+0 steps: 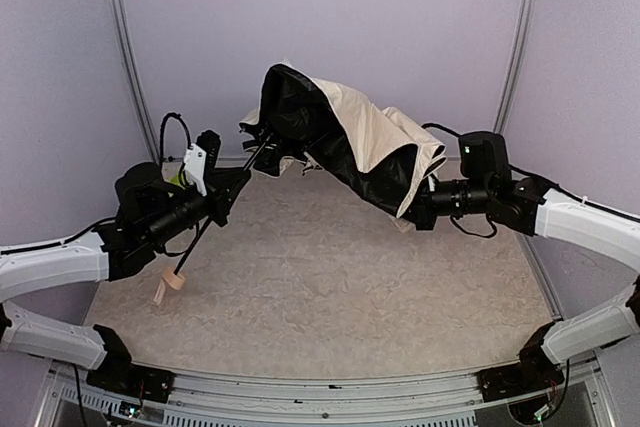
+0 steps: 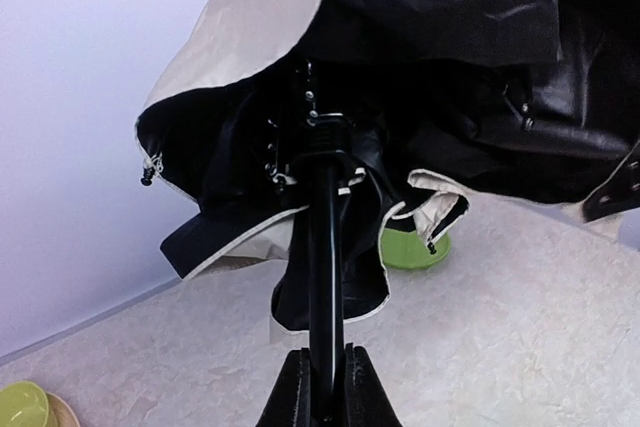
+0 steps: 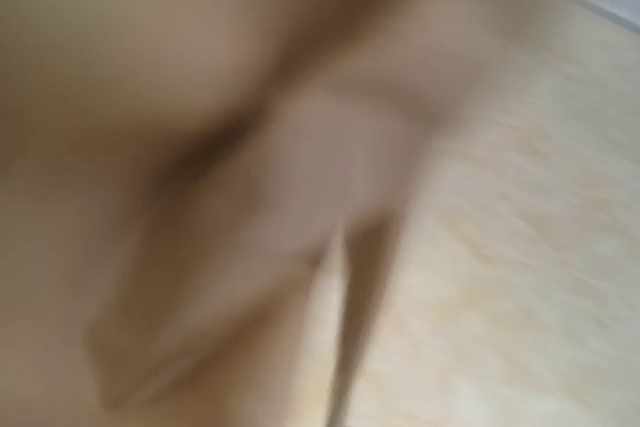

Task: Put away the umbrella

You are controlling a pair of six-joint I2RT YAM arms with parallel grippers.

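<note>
The umbrella, cream over black, sags half-collapsed; left tool grips its shaft, right tool shut.

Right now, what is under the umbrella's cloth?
The black shaft and, on the table, a green bowl. At the edge of the cloth are the right fingers, which are shut.

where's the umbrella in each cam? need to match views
Top external: umbrella mid-frame, over the table.
Left wrist: canopy fills the top; shaft runs down the centre into the left hand.
Right wrist: blurred beige, likely its canopy; unsure.
Shared landmark: the table.
</note>
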